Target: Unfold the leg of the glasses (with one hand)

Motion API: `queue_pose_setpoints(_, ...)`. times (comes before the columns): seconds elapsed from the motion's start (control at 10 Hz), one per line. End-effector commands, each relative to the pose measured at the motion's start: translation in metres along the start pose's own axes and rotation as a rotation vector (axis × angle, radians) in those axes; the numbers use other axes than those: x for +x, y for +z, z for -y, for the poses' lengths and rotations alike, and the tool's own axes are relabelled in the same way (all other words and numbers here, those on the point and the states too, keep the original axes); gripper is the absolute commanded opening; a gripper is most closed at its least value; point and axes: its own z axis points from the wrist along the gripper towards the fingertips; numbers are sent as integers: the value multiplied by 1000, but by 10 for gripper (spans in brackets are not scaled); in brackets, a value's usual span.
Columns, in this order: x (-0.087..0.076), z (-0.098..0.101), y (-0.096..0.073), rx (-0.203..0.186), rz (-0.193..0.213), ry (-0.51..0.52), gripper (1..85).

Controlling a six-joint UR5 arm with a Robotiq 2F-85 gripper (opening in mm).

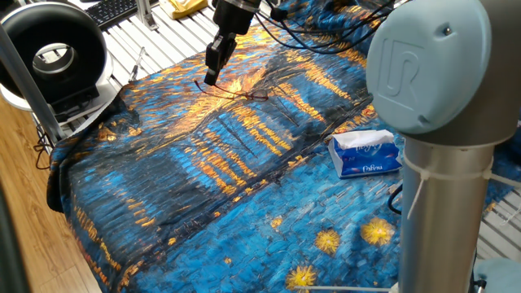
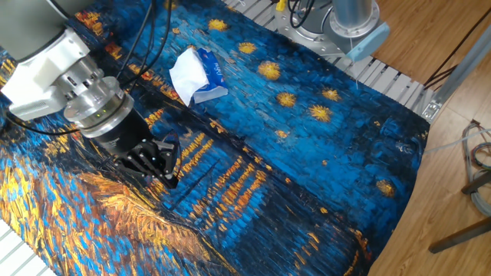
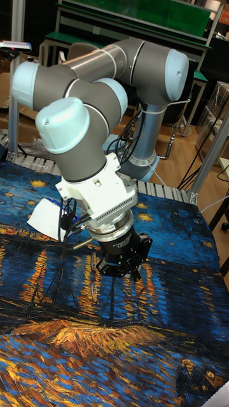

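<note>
though tilted, end effector (image 1: pixel 211 75) raised (near glasses (image 1: pixel 244 93))

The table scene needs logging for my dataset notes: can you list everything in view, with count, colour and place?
glasses: one pair, thin dark wire, in the air above the cloth, held at the claw tip.
tissue pack: one, blue with white tissue on top, on the cloth away from the glasses.
cloth: one, blue with orange and yellow painted pattern, covering the table.
ring-shaped device: one, black and white, off the table's corner.
keyboard: one, black, beyond the table's far edge.
arm: one, grey with pale blue caps, bent over the cloth.
claw: one, black, well above the cloth; closed on the glasses.
</note>
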Motion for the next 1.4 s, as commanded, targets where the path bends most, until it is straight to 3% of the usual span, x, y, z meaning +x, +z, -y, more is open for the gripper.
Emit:
queue_pose_setpoints(0.0,-4,2,-2,-28,34,-17,10)
queue_pose_setpoints(0.4,-10,5,-2,-61,83,-69,10)
queue_pose_setpoints(1.3,-13,14,4,-94,157,-152,10)
